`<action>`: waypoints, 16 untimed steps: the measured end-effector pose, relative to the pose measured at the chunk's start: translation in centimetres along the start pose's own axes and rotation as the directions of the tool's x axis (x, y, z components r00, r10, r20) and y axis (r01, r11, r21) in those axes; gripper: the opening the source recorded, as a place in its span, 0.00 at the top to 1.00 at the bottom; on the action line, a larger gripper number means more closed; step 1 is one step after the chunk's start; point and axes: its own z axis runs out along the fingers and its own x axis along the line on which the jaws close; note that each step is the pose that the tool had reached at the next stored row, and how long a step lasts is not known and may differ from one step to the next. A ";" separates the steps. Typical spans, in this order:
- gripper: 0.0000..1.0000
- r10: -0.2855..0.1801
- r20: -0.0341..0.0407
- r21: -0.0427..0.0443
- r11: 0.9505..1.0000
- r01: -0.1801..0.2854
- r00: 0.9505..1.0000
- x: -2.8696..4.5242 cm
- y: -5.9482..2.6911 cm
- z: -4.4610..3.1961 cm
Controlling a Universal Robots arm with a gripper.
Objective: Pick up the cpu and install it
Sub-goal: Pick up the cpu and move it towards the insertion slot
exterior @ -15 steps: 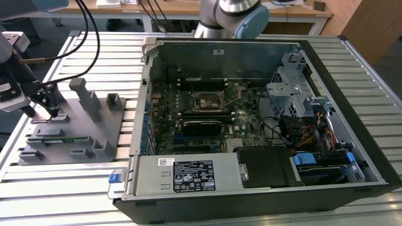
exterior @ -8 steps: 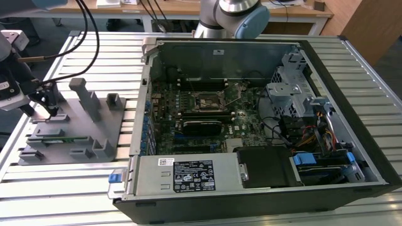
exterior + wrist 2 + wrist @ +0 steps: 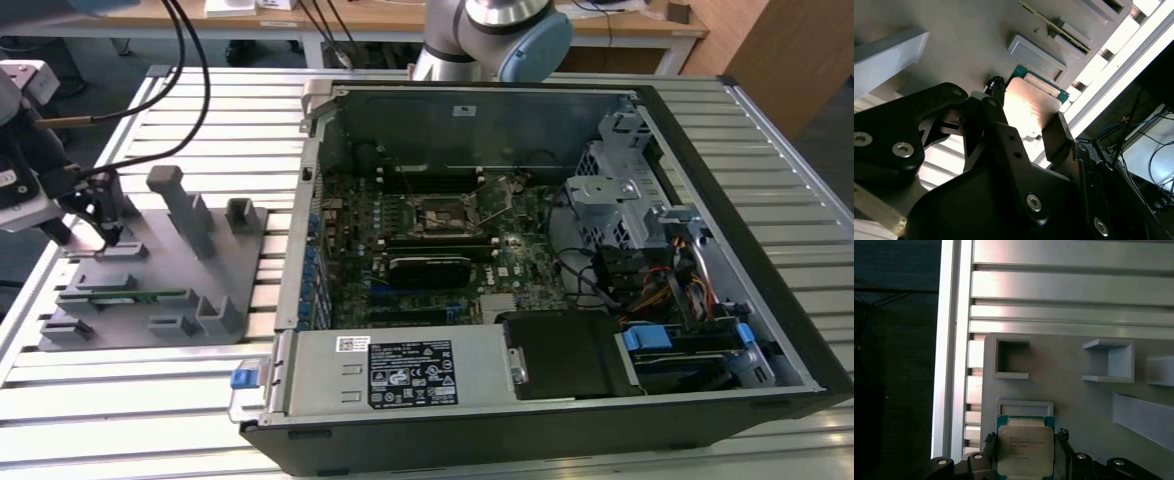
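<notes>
Gripper [image 3: 1025, 439] is clamping cpu [image 3: 1025, 451] betw. black fingers [image 3: 1063, 442]: flat square, shiny silver lid w/ green rim; matte grey tray [image 3: 1079, 410] lying beyond fingertips.

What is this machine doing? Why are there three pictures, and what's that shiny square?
It's a robot arm with a gripper, its pinching hand. One picture comes from a camera standing apart: it shows an open computer case and a grey holder tray on a ribbed metal table. The other two come from cameras riding on the arm's wrist. The shiny square is the cpu, a computer chip. The gripper is shut on its sides, over the tray.
</notes>
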 end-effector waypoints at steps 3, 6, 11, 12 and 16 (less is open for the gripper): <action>0.46 0.000 0.000 0.000 1.000 0.000 1.000 0.01 0.01 -0.14; 0.46 0.000 0.000 0.000 1.000 0.000 1.000 0.02 0.02 -0.27; 0.46 0.000 0.001 0.000 1.000 0.000 1.000 0.02 0.03 -0.49; 0.46 0.000 0.001 0.000 1.000 0.000 1.000 0.02 0.03 -0.52; 0.46 0.000 0.001 0.000 1.000 0.000 1.000 0.03 0.04 -0.68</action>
